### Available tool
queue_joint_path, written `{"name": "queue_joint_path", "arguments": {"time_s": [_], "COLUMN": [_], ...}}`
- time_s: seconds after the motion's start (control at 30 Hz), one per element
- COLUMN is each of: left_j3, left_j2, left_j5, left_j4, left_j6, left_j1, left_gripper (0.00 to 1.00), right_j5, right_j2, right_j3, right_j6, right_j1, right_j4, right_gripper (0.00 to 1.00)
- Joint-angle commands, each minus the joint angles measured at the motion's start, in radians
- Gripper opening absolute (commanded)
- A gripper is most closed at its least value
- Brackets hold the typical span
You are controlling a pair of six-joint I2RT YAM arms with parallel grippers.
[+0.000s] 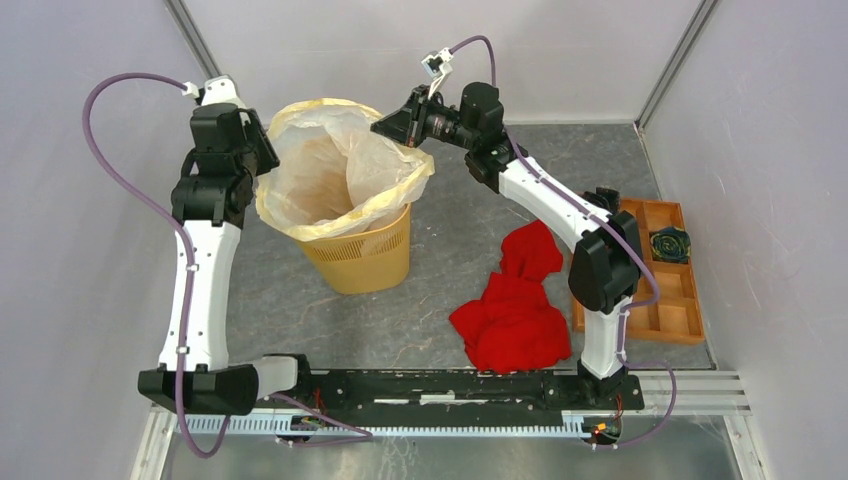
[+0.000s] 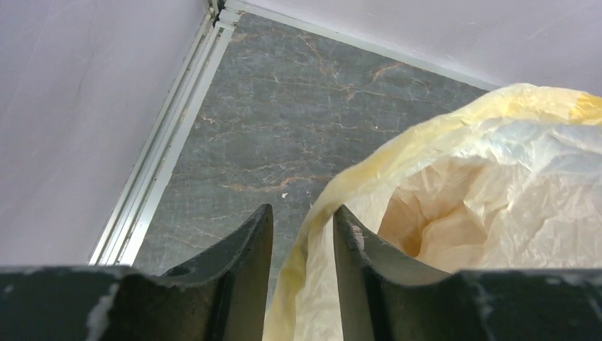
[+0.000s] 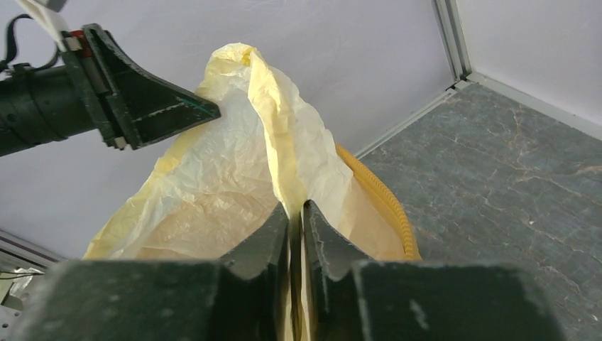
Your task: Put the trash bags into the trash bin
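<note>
Trash bag: we see cream-white, wrinkled, translucent film lining the yellow-orange trash bin, its mouth draped over the rim.
Left fingers: parted around the bag's edge.
Right fingers: pinching the bag's edge.

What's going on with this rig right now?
Both arms are at the trash bag, which sits open in the trash bin with its rim flaring over the top. The right gripper is shut on the bag's rim at the far right. The left gripper is open, straddling the rim on the left. A red cloth lies nearby, untouched.
</note>
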Motion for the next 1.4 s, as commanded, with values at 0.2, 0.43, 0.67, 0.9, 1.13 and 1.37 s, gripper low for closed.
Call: {"name": "queue_joint_path", "arguments": {"time_s": [0.2,0.43,0.67,0.9,1.13,1.37], "left_j3": [0.046,0.044,0.04,0.027,0.068,0.048], "left_j2": [0.042,0.046,0.049,0.059,0.173,0.227], "left_j5": [-0.02,-0.013,-0.011,0.014,0.105,0.228], "left_j4": [0.048,0.069,0.083,0.121,0.109,0.172], "left_j6": [-0.02,-0.023,-0.029,-0.055,-0.101,-0.146], "left_j1": [0.015,0.015,0.045,0.06,0.15,0.205], "left_gripper": [0.4,0.32,0.31,0.23,0.11,0.16], "right_j5": [0.009,0.021,0.03,0.107,0.201,0.205], "right_j2": [-0.017,0.024,0.092,0.099,0.11,0.19], "right_j3": [0.067,0.116,0.213,0.186,0.152,0.215], "right_j6": [-0.067,-0.051,-0.048,-0.022,-0.014,-0.051], "right_j1": [-0.004,-0.002,-0.004,-0.005,-0.03,-0.036], "right_j4": [0.022,0.029,0.003,0.006,-0.039,-0.051], "right_gripper": [0.47,0.67,0.54,0.0,0.0,0.02]}}
